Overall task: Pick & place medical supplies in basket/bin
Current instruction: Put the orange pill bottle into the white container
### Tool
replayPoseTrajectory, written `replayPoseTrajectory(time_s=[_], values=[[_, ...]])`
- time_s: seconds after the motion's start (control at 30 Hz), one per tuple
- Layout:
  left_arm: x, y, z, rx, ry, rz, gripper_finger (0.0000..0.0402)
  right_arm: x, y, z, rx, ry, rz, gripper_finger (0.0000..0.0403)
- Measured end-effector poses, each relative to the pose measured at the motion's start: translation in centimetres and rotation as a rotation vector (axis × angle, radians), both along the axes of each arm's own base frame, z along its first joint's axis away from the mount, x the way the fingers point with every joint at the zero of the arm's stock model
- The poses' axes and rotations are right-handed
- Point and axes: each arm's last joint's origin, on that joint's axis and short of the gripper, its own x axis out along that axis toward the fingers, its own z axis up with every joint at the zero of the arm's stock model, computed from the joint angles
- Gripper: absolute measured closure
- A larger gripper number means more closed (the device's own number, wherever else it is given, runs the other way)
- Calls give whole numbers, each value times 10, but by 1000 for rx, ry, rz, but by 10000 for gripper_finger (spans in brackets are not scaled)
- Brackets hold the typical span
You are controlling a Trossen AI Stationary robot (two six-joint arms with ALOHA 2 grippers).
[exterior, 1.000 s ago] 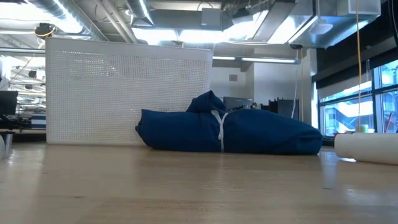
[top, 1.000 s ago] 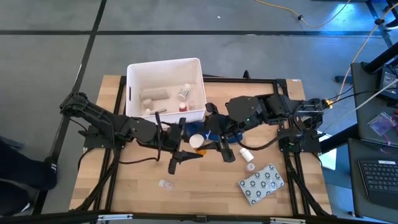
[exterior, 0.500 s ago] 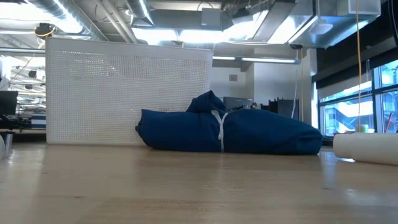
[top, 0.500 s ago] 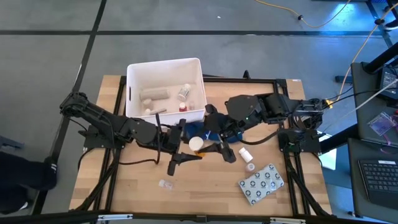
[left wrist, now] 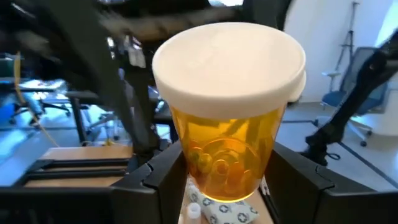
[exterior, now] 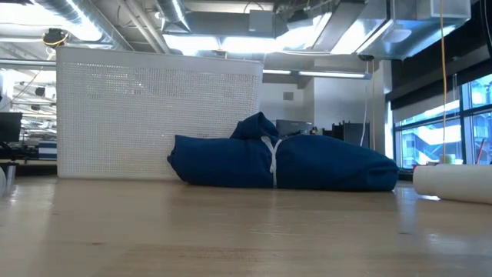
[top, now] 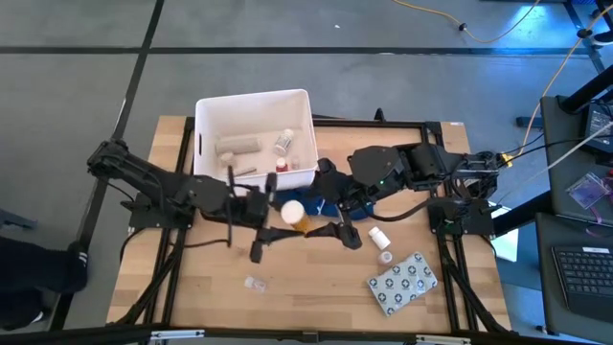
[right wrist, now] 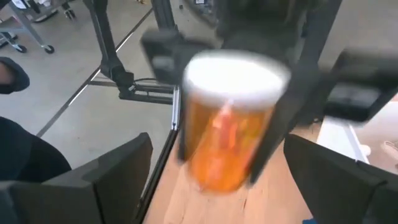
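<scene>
The orange pill bottle (top: 294, 214) with its white cap (left wrist: 229, 61) is up over the table's middle, in front of the white bin (top: 204, 113). My left gripper (left wrist: 227, 190) is shut on it, reaching in from the table's left. My right gripper (right wrist: 221, 186) stands open just to the bottle's right (top: 330, 222), its fingers wide apart and clear of the bottle (right wrist: 227, 134). A grey dotted blister pack (top: 402, 284), two white vials (top: 378, 235) and a small clear vial (top: 254, 284) lie on the table. My left gripper pinches the bottle's orange body (left wrist: 186, 163), below the cap, between its two fingers (left wrist: 155, 180). The fingers come level from the table's left. The bottle stands upright in the hold, cap up, lifted clear of the table.
The bin holds a gauze roll (top: 238, 146) and small vials (top: 283, 142). A dark blue cloth (exterior: 280, 161) lies in front of the bin, mostly under my right arm in the high view. Bare wood shows at the near left.
My right gripper has opened and let go of the pill bottle, staying where it was. My left gripper keeps its hold and has carried the bottle a little toward the table's left, away from the right gripper.
</scene>
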Motion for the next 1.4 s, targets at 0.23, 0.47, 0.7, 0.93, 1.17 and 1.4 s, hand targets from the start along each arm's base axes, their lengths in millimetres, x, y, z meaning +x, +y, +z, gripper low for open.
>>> replayPoseTrajectory(time_s=[0.23, 0.47, 0.7, 0.93, 1.17, 1.4], values=[[-14, 8, 10, 26, -24, 67, 219, 3, -3, 6, -39, -75, -132, 42], [-14, 9, 11, 58, -29, 107, 218, 4, -5, 8, -46, -106, -197, 42], [-14, 10, 15, 78, -67, 126, 218, 4, -4, 8, -30, -99, -165, 58], [-14, 10, 17, 99, -91, 127, 217, 4, -4, 9, -35, -110, -156, 111], [-14, 10, 17, 99, -90, 127, 217, 5, -4, 9, -39, -115, -151, 177], [-14, 10, 16, 99, -84, 129, 217, 4, -4, 9, -57, -120, -144, 214]])
